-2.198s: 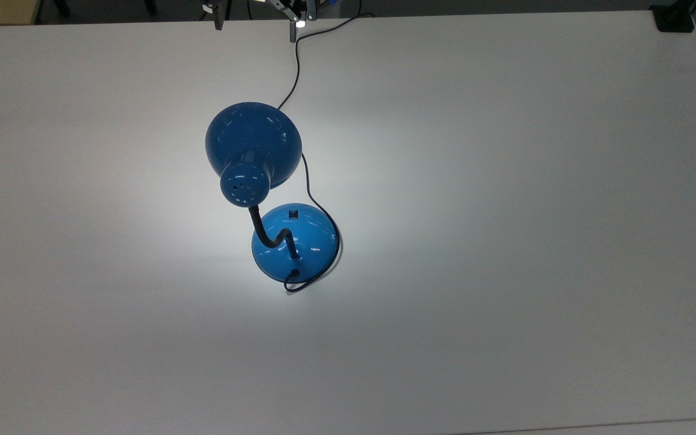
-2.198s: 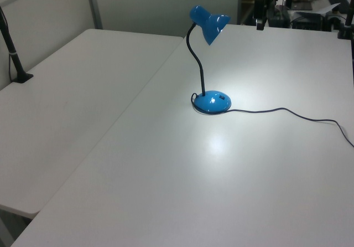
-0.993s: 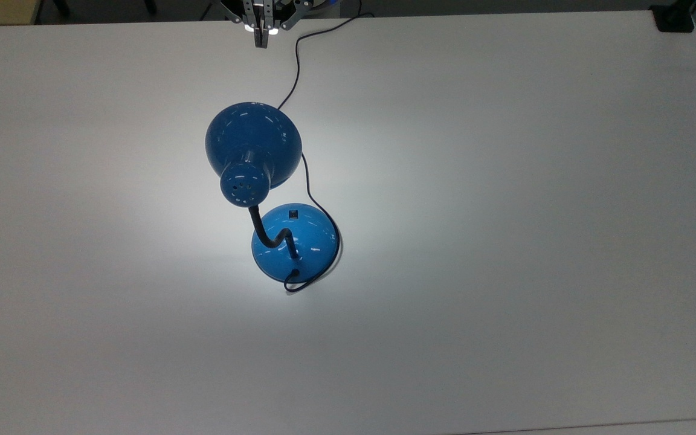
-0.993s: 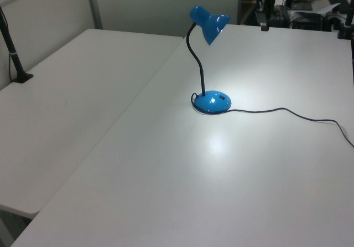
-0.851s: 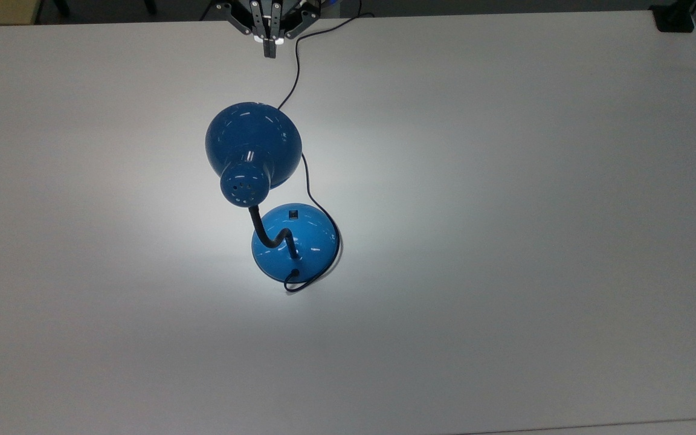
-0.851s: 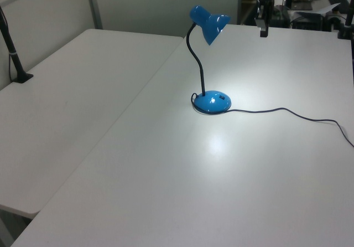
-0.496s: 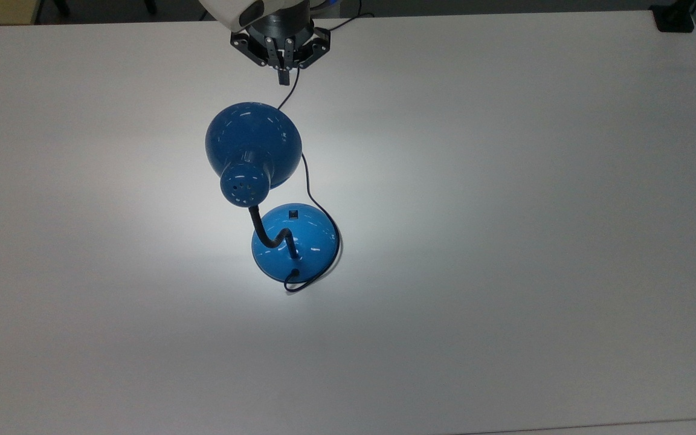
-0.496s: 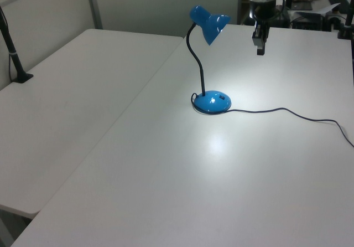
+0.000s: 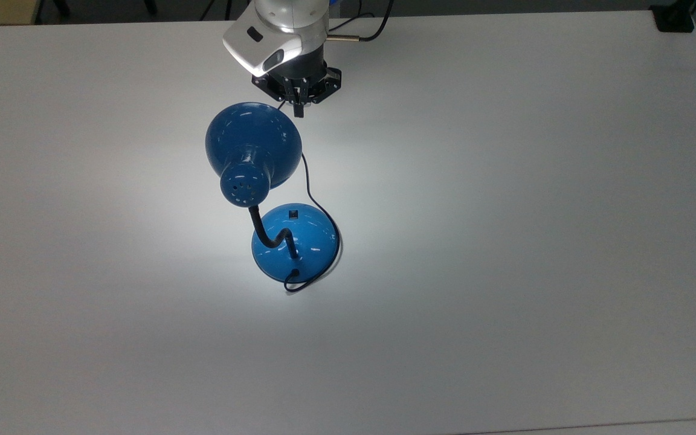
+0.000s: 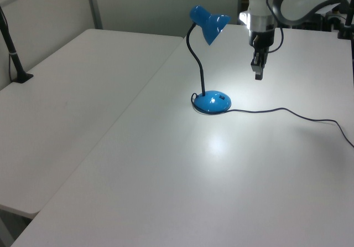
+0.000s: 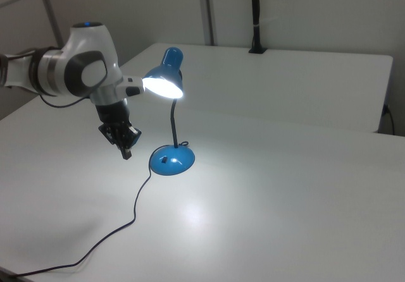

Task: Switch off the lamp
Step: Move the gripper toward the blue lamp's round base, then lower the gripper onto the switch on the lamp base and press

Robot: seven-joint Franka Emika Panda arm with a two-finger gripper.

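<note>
While the lamp (image 9: 275, 199) shines on the white table (image 9: 505, 211), the arm (image 11: 69, 67) reaches out over the table with its wrist bent down. The gripper (image 9: 298, 110) points straight down at the table and hangs in the air. Its two fingers (image 10: 258, 72) are pressed together with nothing between them.

From the right view, the gripper (image 11: 126, 152) is just to the left of the lamp's round blue base (image 11: 171, 160), a little above the black cord (image 11: 136, 203), and apart from both. From the top view, it sits close to the far edge of the blue shade (image 9: 254, 142).

The lamp (image 10: 207, 64) stands near the middle of the table. A small black switch (image 9: 293, 212) sits on the base, on the side that faces the gripper. The lamp is lit, and a bright patch (image 10: 217, 143) lies on the table in front of it.
</note>
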